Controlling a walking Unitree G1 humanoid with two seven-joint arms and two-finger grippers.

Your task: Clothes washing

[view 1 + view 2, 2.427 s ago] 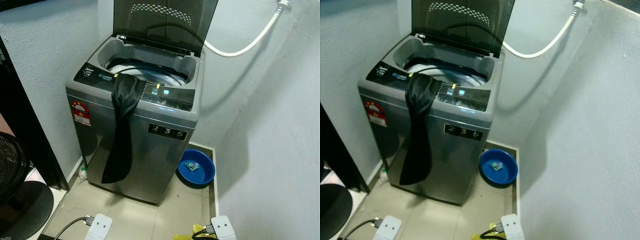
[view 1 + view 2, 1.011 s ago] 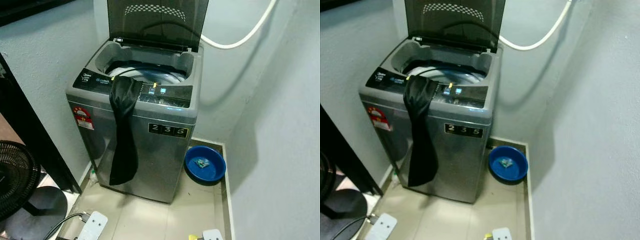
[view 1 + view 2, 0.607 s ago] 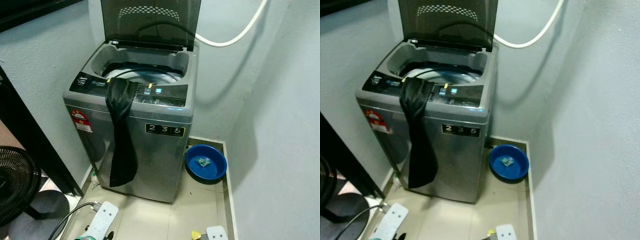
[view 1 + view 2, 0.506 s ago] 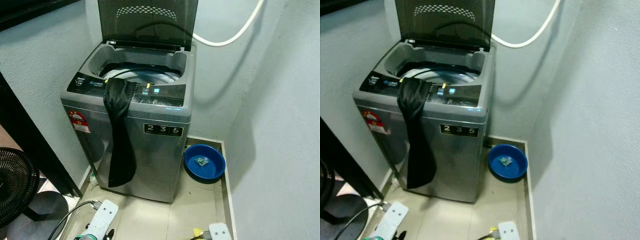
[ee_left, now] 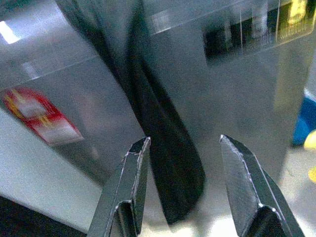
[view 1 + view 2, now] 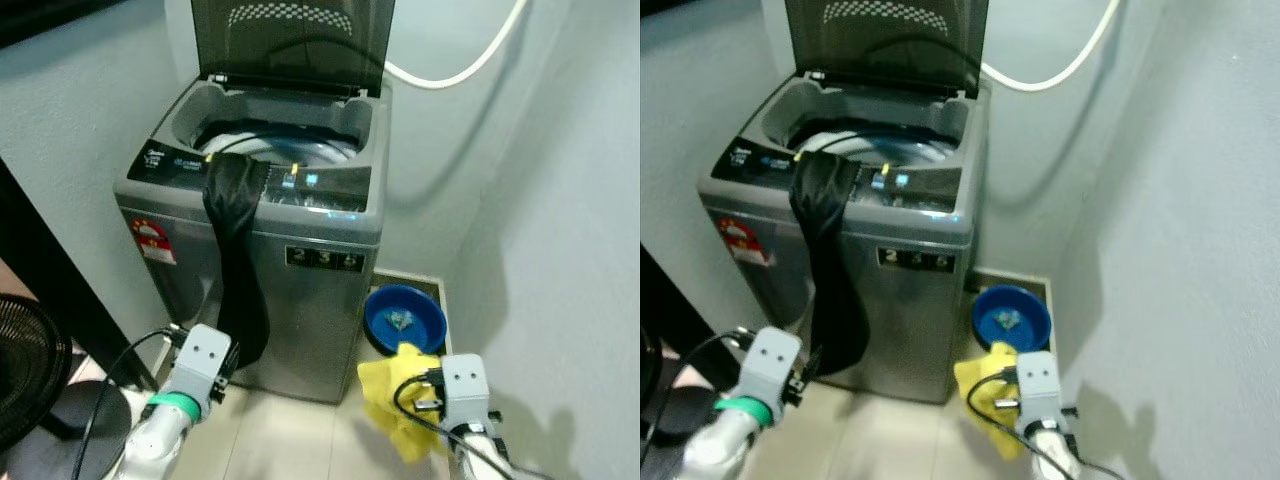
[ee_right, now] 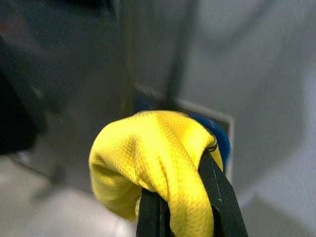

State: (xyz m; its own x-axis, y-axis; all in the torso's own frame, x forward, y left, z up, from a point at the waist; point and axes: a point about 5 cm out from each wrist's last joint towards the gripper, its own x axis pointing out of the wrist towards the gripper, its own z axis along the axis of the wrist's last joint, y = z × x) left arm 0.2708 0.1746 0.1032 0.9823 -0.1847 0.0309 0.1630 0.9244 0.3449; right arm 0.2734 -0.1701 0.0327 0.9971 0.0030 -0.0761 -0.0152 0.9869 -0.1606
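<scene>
1. A grey top-loading washer (image 6: pixel 300 250) stands in a corner between pale walls, its dark lid (image 6: pixel 290 45) raised upright against the back wall.
2. A black garment (image 6: pixel 235 250) hangs over the washer's front rim, beside the control panel (image 6: pixel 320 185), and trails down the front nearly to the floor.
3. A white hose (image 6: pixel 460 65) curves along the wall behind the lid.
4. A blue basin (image 6: pixel 405 318) sits on the floor in the gap between the washer and the right wall, with a small item inside it.
5. The left gripper (image 5: pixel 185 187) is held low in front of the washer, its jaws apart; in the left wrist view the lower end of the black garment lies between and beyond the two fingers (image 5: pixel 129 192), not touching them.
6. A red and yellow sticker (image 5: pixel 42 116) shows on the washer's front panel.
7. The right gripper (image 7: pixel 185 210) is held low in front of the basin, its jaws clamped together on a yellow cloth (image 7: pixel 153 163), which bunches over the fingertips and hangs down below the wrist (image 6: pixel 465 385).
8. A black fan (image 6: pixel 25 370) stands at the robot's far left.
</scene>
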